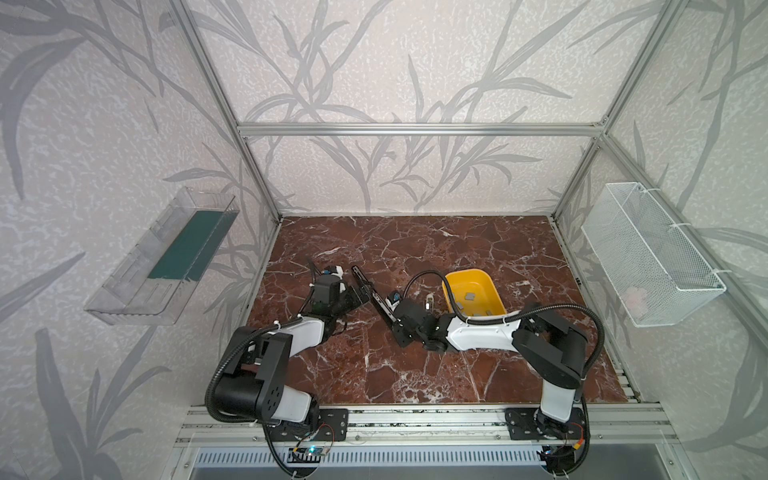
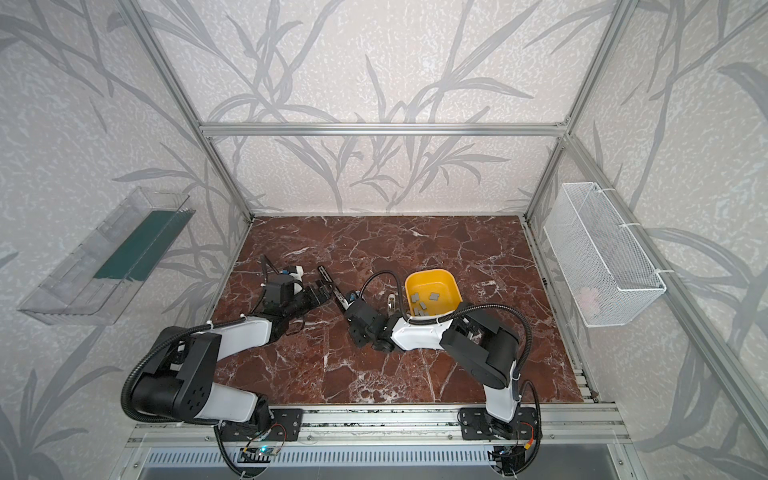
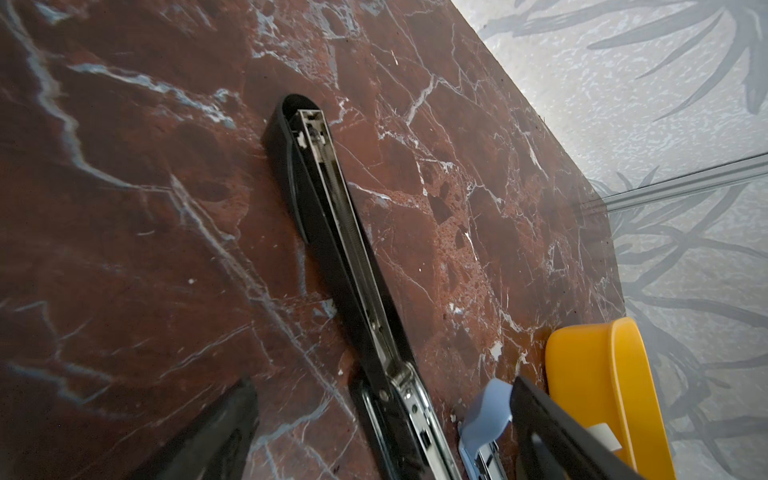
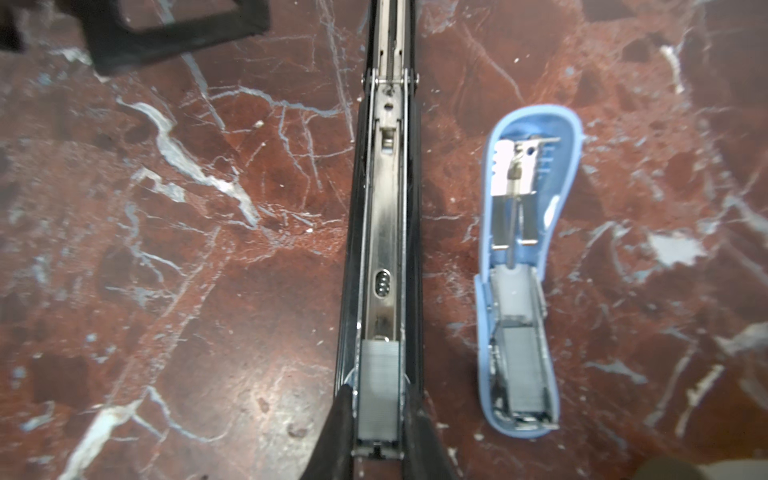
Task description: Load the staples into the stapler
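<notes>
Opened flat: long black stapler point(image 4: 384, 232). Yellow plastic tub point(image 1: 465, 272) holds spare grey staple strips point(image 1: 471, 296). Left gripper point(image 1: 360, 296): spread wide, empty. Right gripper point(image 4: 377, 392): pinched narrow across the stapler's nose. One grey staple strip point(image 4: 379, 365) is seated there. Judged outstanding: closing the lid.

Far half of the counter point(image 1: 415, 245) is open. Middle is blocked by the black stapler point(image 4: 384, 232), the blue stapler point(image 4: 523, 291) just beside it, and the yellow bin point(image 1: 465, 272) on the right.

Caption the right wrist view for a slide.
Right gripper grips the open black stapler at its staples; blue stapler lies open alongside.
</notes>
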Tool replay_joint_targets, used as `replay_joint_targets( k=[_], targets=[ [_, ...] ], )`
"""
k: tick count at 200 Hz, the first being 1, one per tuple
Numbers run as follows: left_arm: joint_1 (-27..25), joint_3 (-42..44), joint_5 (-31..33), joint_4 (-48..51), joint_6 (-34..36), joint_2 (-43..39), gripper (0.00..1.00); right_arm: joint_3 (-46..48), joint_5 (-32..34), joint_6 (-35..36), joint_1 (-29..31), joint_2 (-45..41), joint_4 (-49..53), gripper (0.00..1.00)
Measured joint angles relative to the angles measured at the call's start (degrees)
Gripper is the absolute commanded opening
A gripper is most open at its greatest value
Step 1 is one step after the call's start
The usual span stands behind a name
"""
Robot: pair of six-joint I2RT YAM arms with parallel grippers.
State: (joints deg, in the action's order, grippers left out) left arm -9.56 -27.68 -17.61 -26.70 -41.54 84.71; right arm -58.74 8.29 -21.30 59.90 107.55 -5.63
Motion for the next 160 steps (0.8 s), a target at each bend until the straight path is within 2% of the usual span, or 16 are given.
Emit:
replay_joint_targets(
  k=[74, 160],
  targets=[
    [0.46, -1.90, -1.66, -9.70, -2.58, 9.92, 0.91, 0.81, -4.37, -4.26, 0.00, -0.24, -2.19, 0.00],
    [3.89, -5.25, -3.76, -13.29, -3.19, 14.12, 0.88, 6.78, -5.33, -3.72, 1.73, -3.41, -6.69, 0.00]
  ],
)
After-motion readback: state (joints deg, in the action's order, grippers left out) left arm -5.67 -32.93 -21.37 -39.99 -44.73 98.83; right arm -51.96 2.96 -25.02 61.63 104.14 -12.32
